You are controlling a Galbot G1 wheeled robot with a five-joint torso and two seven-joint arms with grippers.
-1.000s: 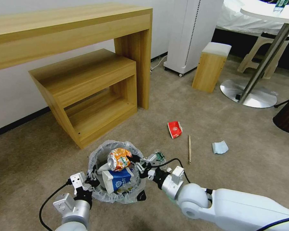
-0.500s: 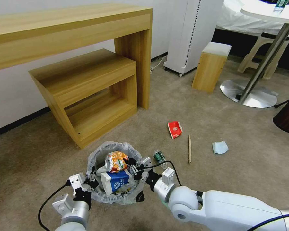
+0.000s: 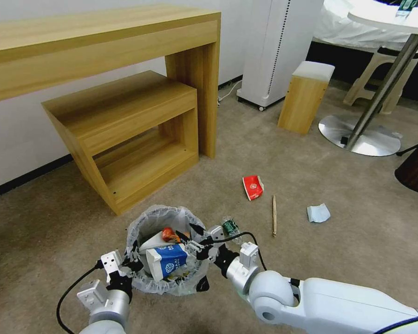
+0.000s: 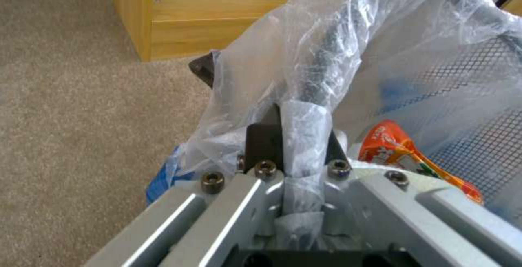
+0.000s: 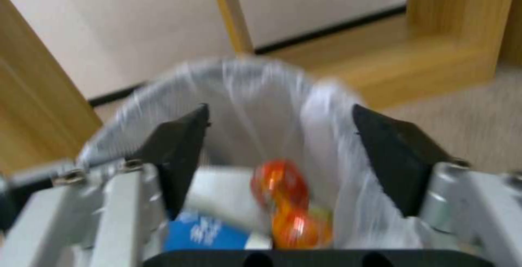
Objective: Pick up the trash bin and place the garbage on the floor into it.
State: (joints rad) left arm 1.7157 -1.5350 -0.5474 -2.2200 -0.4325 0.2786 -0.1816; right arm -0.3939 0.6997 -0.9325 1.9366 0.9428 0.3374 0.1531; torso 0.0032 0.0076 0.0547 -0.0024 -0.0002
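The left gripper (image 3: 131, 265) is clamped on the near rim of the trash bin (image 3: 146, 218) — bag liner pinched between its fingers. The right gripper (image 3: 193, 238) spreads wide and empty over the bin's right rim, arm reaching in low from the right. Inside the bin lie the orange packet (image 3: 168, 234) and blue-white carton (image 3: 168, 261). Just right of the bin on the floor (image 3: 311, 185) lies a bottle (image 3: 229, 226); farther right a stick (image 3: 274, 215), red wrapper (image 3: 252, 187) and mask (image 3: 318, 213).

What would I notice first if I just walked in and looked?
The trash bin stuffed with litter, with an orange packet lying in it. The left gripper pinches its bag-lined rim while the right gripper hangs open over it. Beyond, a red wrapper, wooden stick and pale blue mask lie on the carpet.
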